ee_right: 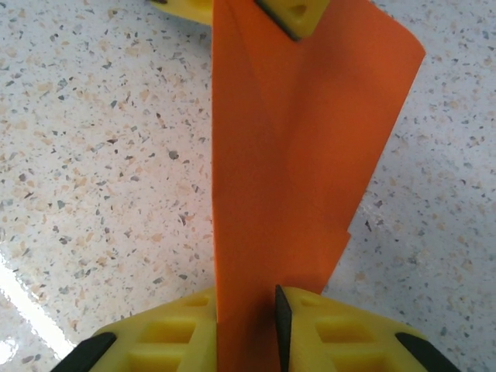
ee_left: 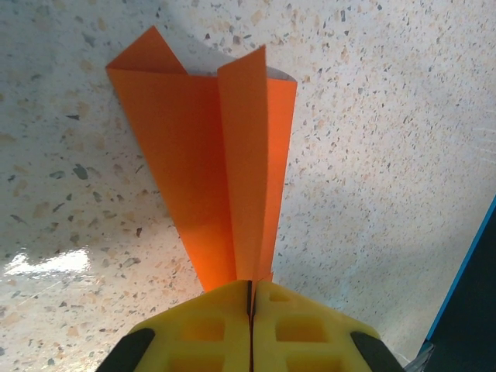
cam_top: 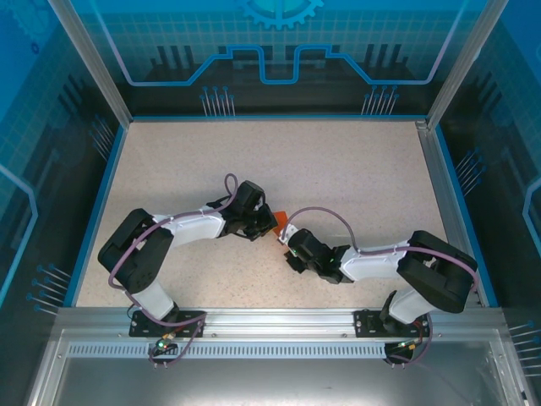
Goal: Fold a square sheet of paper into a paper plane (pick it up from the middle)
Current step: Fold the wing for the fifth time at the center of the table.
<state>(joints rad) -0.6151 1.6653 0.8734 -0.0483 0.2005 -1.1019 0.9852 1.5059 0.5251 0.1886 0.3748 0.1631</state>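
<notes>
The square sheet of paper (cam_top: pixel 277 222) is folded into a slim orange wedge with layered flaps, close to a paper plane shape, and hangs between the two grippers above the tabletop. My left gripper (ee_left: pixel 252 283) is shut on its narrow end, the paper (ee_left: pixel 209 155) fanning out ahead of the yellow fingers. In the right wrist view the paper (ee_right: pixel 294 139) stands on edge between the parted jaws of my right gripper (ee_right: pixel 244 298), resting against the left finger. The left gripper's fingertips (ee_right: pixel 291 15) show at its far end. From above, the left gripper (cam_top: pixel 269 224) and right gripper (cam_top: pixel 287 239) meet mid-table.
The speckled tabletop (cam_top: pixel 355 178) stretches around both arms, bounded by a blue rim (cam_top: pixel 110 178) and metal frame posts. An aluminium rail (cam_top: pixel 279 320) runs along the near edge by the arm bases.
</notes>
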